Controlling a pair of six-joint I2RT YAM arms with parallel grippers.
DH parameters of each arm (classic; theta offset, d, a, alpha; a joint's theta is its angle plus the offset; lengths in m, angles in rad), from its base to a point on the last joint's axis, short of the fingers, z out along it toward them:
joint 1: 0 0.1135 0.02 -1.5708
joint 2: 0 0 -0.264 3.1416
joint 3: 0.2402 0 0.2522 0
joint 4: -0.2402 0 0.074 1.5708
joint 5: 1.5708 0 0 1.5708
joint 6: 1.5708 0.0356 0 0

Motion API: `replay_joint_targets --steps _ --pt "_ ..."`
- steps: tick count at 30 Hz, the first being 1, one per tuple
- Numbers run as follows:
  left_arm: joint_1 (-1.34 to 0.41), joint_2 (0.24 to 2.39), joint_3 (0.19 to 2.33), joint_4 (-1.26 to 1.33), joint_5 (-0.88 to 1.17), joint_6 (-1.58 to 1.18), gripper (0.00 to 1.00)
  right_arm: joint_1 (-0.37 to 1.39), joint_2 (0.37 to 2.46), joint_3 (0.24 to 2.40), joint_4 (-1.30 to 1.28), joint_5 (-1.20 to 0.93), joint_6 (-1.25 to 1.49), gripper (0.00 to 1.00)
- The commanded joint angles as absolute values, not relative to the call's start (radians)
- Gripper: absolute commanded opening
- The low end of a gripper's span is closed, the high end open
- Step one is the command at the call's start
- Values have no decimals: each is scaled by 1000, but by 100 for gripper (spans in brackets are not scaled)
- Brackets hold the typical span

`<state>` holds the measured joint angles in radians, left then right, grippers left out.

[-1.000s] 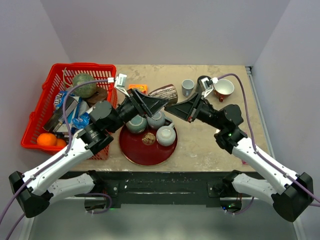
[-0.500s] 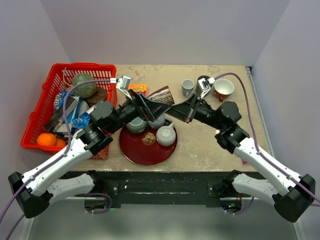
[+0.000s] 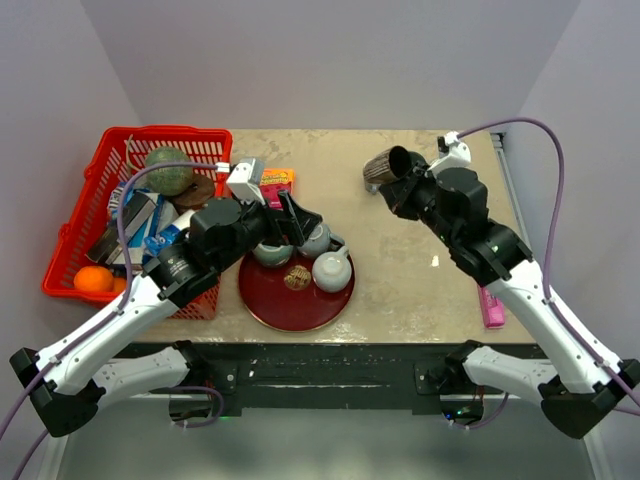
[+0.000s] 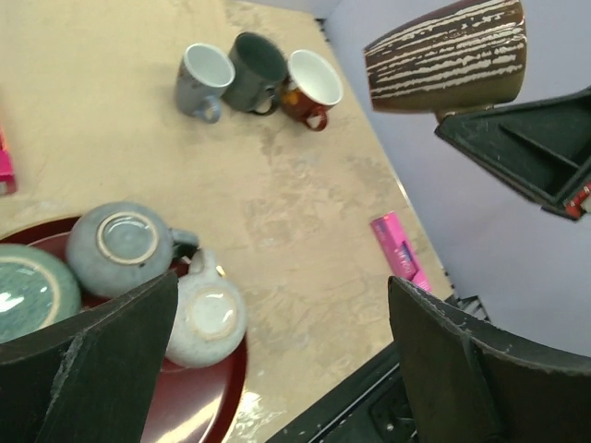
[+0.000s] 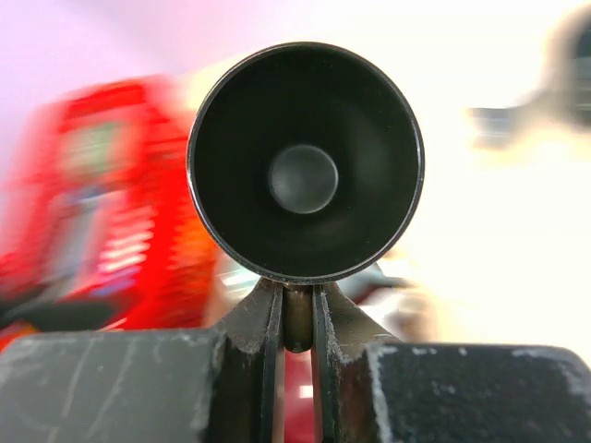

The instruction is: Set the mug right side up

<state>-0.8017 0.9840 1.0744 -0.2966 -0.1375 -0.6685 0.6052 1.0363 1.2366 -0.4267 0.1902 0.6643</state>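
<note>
Top external shows the right hand (image 3: 407, 184) raised over the far part of the worktop (image 3: 400, 270), clamped on the brown striped mug (image 3: 380, 169). The mug is held clear of the surface and lies on its side, neither upright nor upside down, with its dark mouth turned back toward the right wrist. The right wrist view looks straight into that round black interior, and the two fingers (image 5: 268, 323) are pressed together on a narrow brown piece just under the rim. The background there is blurred. The left hand (image 3: 300, 217) hangs above the round red tray (image 3: 275, 305) with its fingers spread wide apart and nothing between them. In the left wrist view the mug floats at upper right, its pale streaks running along its length, and the black right hand is just beneath it. On the tray, below the left hand, are a grey mug (image 4: 125, 247), a smaller pale mug (image 4: 208, 316) and a green dish (image 4: 28, 295). Three small cups (image 4: 257, 69) stand close together at the far side of the worktop, and a pink packet (image 4: 399, 249) lies near its right edge. A red basket (image 3: 75, 250) full of items stands on the left.
</note>
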Motion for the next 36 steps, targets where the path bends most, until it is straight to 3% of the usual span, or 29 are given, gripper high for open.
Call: replay_joint_targets --steps 1,4,10,21,36 --pt "-807 979 1111 -379 -201 -623 99 497 1089 1298 -621 506 528 0" --pt "-807 994 1108 -399 -187 -618 99 274 1103 1252 -592 457 502 0" --pt "-807 1025 1103 -433 -164 -612 99 71 1215 1181 -539 479 474 0" --pt "-808 1032 1075 -449 -126 -594 99 12 1460 1178 -420 532 545 0" --pt "-807 1035 1058 -462 -152 -566 99 -101 1634 1160 -112 371 258 0"
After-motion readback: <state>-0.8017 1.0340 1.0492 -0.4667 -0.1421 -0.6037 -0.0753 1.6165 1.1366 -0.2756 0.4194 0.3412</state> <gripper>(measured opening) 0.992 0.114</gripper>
